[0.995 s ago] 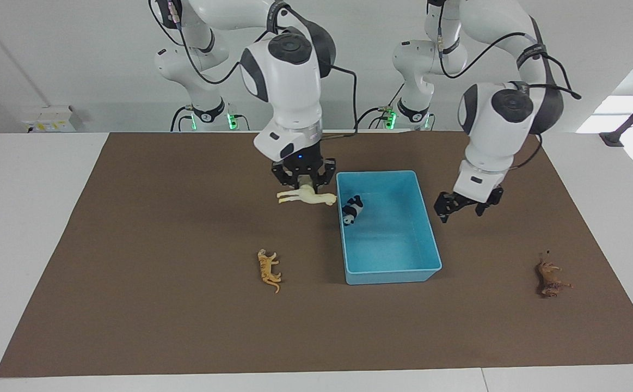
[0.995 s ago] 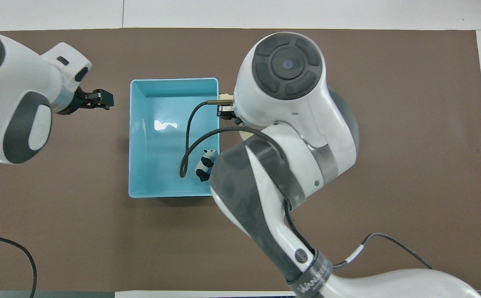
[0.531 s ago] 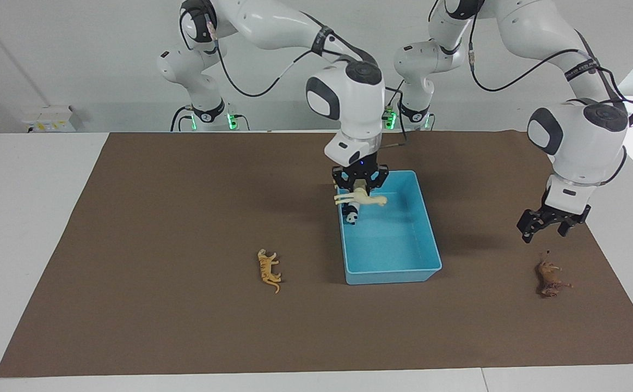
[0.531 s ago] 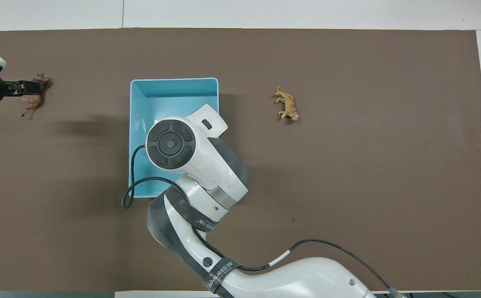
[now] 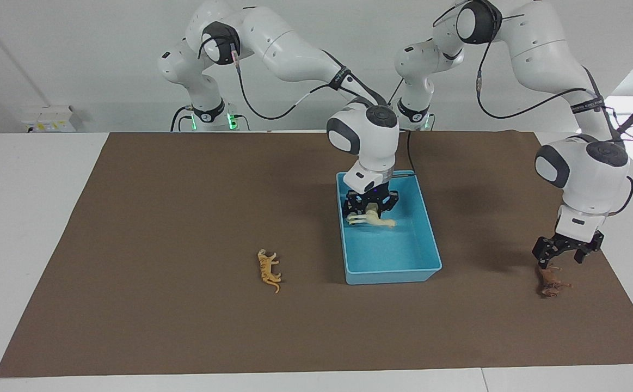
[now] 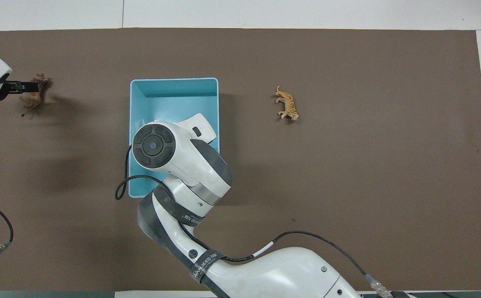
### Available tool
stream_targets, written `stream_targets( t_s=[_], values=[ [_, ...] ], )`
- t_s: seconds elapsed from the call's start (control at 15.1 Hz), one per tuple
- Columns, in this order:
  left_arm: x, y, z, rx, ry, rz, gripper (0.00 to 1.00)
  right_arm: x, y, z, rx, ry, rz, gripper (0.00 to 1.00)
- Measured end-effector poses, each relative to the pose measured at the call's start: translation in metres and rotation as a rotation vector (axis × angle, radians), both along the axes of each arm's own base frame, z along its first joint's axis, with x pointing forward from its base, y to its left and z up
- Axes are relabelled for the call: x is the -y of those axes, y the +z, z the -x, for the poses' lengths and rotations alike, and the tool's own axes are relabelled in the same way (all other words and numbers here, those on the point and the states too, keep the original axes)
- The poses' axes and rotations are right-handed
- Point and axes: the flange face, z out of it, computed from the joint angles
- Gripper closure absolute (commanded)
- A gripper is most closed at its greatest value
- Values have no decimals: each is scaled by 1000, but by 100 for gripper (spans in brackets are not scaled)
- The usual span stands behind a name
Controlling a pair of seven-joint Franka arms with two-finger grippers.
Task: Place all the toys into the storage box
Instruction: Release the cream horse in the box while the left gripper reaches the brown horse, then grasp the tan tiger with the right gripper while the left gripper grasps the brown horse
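Two white robot arms are reaching over a tabletop (image 5: 33, 228) that is carrying a brown mat (image 5: 185, 218).

Your right gripper (image 5: 371, 210) is hanging inside the light-blue storage box (image 5: 428, 239), near the end of the box closer to the robots. The cream-white horse (image 5: 372, 220) is lying on its side directly under that gripper's fingertips, low in the box. You cannot tell from these views whether the gripper is gripping the horse or has let go of it. In the overhead view the right arm's wrist is covering that part of the storage box (image 6: 174, 89), so both the horse and the gripper are hidden there.

Your left gripper (image 5: 565, 251) is hanging low toward the left arm's end of the tabletop, its fingers spread wide, directly above the dark brown lion (image 5: 551, 282). The lion is lying on the mat. In the overhead view the left gripper (image 6: 22, 86) is overlapping the lion (image 6: 35, 93); whether the two are touching cannot be told.

The orange striped tiger (image 5: 269, 269) is lying on its side on the mat, well apart from the box, toward the right arm's end of the tabletop; it is also showing in the overhead view (image 6: 287, 106).
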Motion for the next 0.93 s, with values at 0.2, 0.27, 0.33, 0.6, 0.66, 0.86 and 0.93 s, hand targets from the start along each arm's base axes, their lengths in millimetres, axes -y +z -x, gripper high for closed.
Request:
stream_targets(
  t_s=[0.2,0.27,0.33,0.6,0.66,0.86,0.93],
  values=[
    [5,-15,-3,5,-10,7,0,50,67,-36,6,-82,-2,0],
    [6,-15,-4,5,-12,8,0,76,87,-52,15,-88,-9,0],
    [7,-15,-4,5,-13,8,0,103,100,-67,16,-69,-5,0],
    [8,-26,0,-15,-14,13,0,191,92,-115,-5,112,37,0],
    [8,-31,2,-25,-14,15,0,210,79,-125,-12,143,37,0],
    [10,-38,4,-37,-17,19,24,245,30,-135,-23,233,36,0],
    [11,-38,4,-38,-18,19,42,254,14,-135,-17,257,36,0]
  ],
)
